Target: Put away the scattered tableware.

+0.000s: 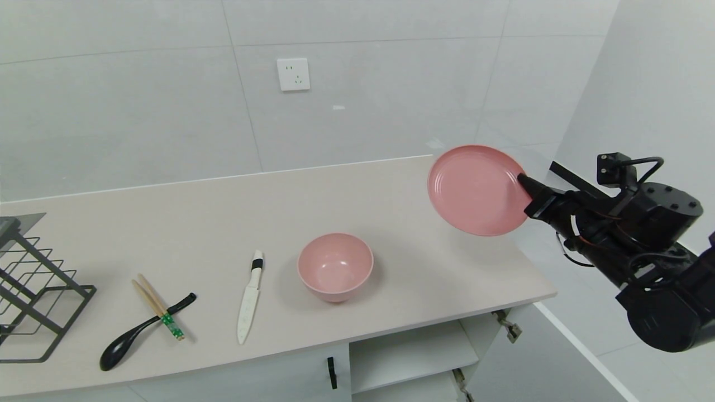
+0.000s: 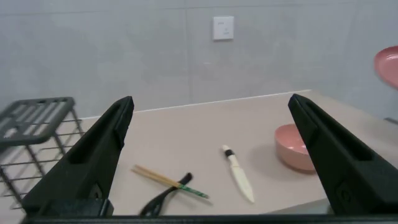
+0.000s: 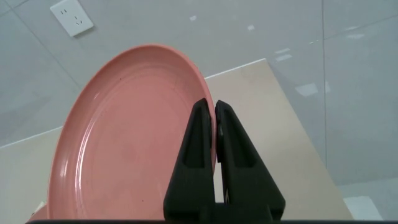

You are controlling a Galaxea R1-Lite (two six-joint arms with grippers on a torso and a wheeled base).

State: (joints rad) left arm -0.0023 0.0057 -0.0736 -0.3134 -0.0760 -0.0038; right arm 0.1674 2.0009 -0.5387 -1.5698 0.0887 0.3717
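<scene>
At the right of the head view we see our right gripper [image 1: 524, 183] clamped on the rim of the pink plate [image 1: 475, 190]. The plate is held in the air, tilted steeply with its face toward us, above the right end of the counter [image 1: 223, 218]. The right wrist view shows the two black fingers [image 3: 199, 143] pressed close together with the plate's edge [image 3: 124, 143] pinched between them. Our left gripper [image 2: 211, 102] holds nothing, its fingers [image 2: 99, 155] spread wide apart with the counter showing between them. In the lower middle of the head view the pink bowl [image 1: 335, 267] stands upright on the counter, well apart from the plate. Just left of it, not touching, lies the knife [image 1: 249, 298], its handle toward the wall and its pale blade pointing to the front edge. Farther left, in the lower left of the frame, the chopsticks [image 1: 158, 307] lie side by side and cross the handle of the black spoon [image 1: 139, 329], whose bowl end points toward the front edge. At the left edge of the frame stands a dark wire rack [image 1: 33, 290], near the spoon but apart from it. A white wall outlet [image 1: 293, 73] sits on the tiles in the upper middle.
</scene>
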